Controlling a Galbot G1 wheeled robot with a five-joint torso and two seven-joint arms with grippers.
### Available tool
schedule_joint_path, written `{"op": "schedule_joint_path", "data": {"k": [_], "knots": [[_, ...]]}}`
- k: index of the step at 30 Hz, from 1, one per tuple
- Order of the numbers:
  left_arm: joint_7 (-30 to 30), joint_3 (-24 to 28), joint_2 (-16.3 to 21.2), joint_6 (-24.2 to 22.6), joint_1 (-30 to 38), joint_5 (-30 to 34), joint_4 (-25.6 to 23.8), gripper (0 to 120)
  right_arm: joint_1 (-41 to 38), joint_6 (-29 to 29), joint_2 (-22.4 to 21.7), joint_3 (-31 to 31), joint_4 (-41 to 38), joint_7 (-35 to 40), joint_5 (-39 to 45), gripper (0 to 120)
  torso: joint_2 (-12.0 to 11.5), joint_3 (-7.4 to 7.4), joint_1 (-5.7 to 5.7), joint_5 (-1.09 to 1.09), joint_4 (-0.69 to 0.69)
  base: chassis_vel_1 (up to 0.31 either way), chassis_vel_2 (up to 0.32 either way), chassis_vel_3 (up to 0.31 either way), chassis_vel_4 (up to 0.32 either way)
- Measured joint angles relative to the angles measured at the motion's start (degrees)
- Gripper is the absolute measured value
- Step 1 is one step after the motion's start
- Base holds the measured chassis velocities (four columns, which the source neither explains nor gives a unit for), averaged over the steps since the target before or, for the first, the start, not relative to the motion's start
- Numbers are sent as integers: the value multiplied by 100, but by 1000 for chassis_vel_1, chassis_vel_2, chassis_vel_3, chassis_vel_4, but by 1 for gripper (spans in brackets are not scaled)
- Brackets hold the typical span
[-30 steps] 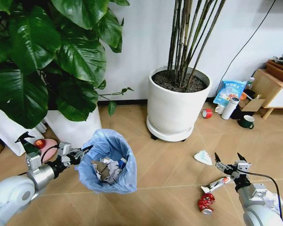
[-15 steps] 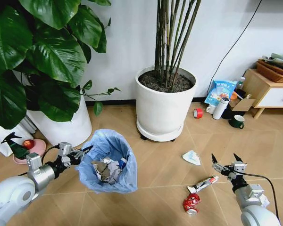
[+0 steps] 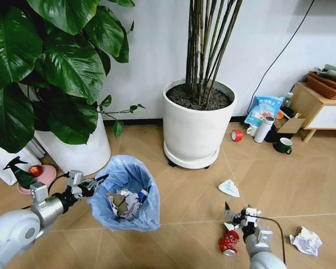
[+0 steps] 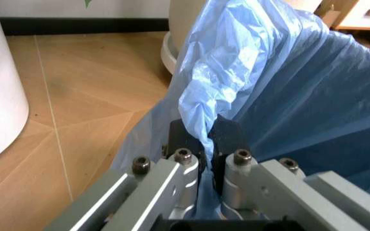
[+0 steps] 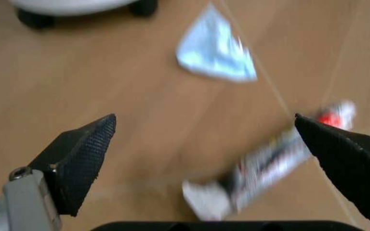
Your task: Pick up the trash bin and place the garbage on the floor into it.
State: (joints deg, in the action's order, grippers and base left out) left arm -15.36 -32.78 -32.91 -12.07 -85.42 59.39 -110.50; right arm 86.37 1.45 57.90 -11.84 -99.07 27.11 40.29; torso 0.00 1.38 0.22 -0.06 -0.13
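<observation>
Trash bin (image 3: 127, 193) in left gripper (image 3: 101, 179); white pot (image 3: 197, 131) behind.

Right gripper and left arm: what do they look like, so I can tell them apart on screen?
Right gripper: black, pointed, textured jaws on a grey metal mount, thin black cable trailing. Left gripper: black jaws on silver bolted brackets, round white arm shell, black cable looping.

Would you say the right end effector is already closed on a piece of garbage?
No; in the right wrist view the right end effector is wide open, with the tube-shaped wrapper lying on the floor between its fingertips.
</observation>
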Motion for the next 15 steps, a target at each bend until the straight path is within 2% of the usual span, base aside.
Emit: {"op": "schedule_joint_path", "data": {"k": [8, 15], "knots": [[38, 5, 16, -9, 39, 31, 33, 0, 108, 668, -56, 194, -327, 669, 993, 100, 0, 0, 0, 0, 0, 0, 0, 0, 0], [70, 26, 10, -14, 53, 44, 39, 0, 123, 773, -6, 282, -180, 713, 1219, 100, 0, 0, 0, 1, 0, 0, 0, 0, 0]]}}
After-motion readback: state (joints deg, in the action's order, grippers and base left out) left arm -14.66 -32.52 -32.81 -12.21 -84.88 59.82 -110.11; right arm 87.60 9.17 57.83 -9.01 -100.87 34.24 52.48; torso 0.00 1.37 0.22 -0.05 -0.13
